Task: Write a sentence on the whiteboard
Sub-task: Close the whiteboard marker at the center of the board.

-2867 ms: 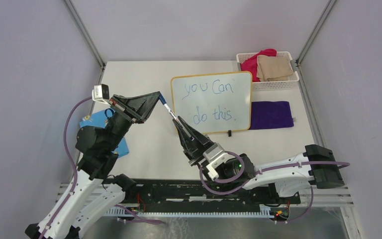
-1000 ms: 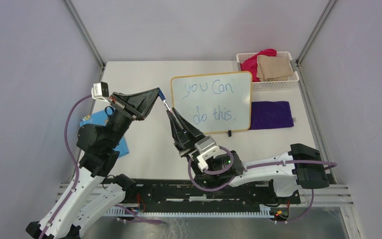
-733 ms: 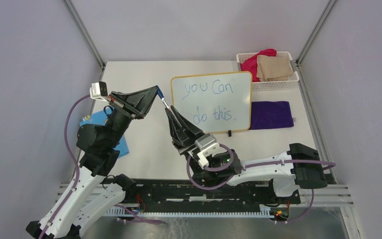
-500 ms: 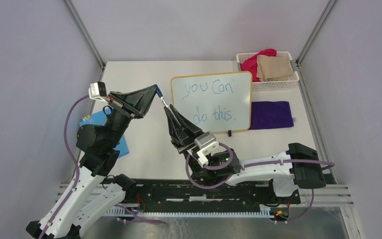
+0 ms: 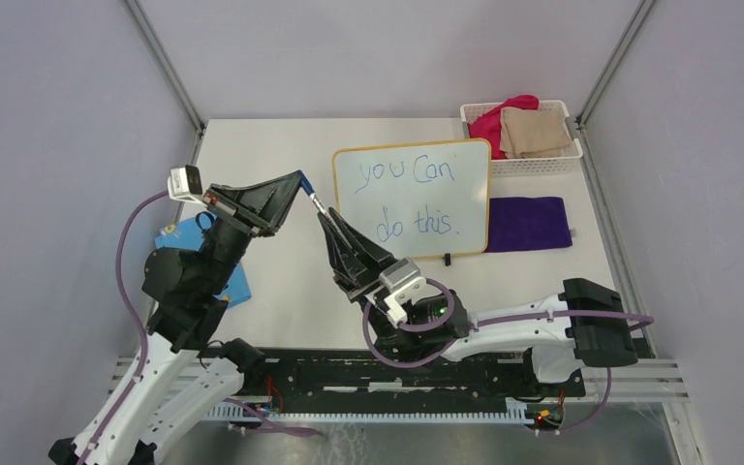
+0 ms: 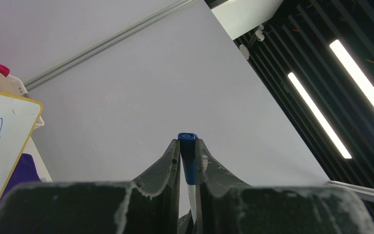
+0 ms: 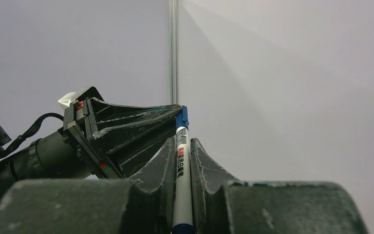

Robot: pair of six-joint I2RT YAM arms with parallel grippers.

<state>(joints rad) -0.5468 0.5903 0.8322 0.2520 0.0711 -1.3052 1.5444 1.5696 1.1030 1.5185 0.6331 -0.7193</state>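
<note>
Tabletop [image 5: 252, 145], white and rectangular, fills the middle of the overhead view. One small glossy white whiteboard [image 5: 473, 208] with a yellow-orange rim lies right of centre. It carries the blue handwritten sentence [image 5: 411, 199] "you Can do this." in two lines, and one black foot shows at its lower edge. Bare table lies open to its left and above it. Its right rim is just beside one flat purple cloth [image 5: 526, 223], and its upper right corner is near one white mesh basket [image 5: 542, 167] holding two cloths, red and tan. One blue flat card [image 5: 186, 235] lies at the left table edge, partly under the left arm.

Just left of the board, two grippers meet on one white-barrelled marker [image 5: 316, 201]. The left gripper [image 5: 299, 180] is at its blue cap and the right gripper [image 5: 325, 219] at its barrel.

Left wrist view: both dark fingers pinch the blue cap end, and the board's corner shows at the left edge.

Right wrist view: the fingers are clamped on the printed barrel. The cap seems seated, though the joint is hidden.
</note>
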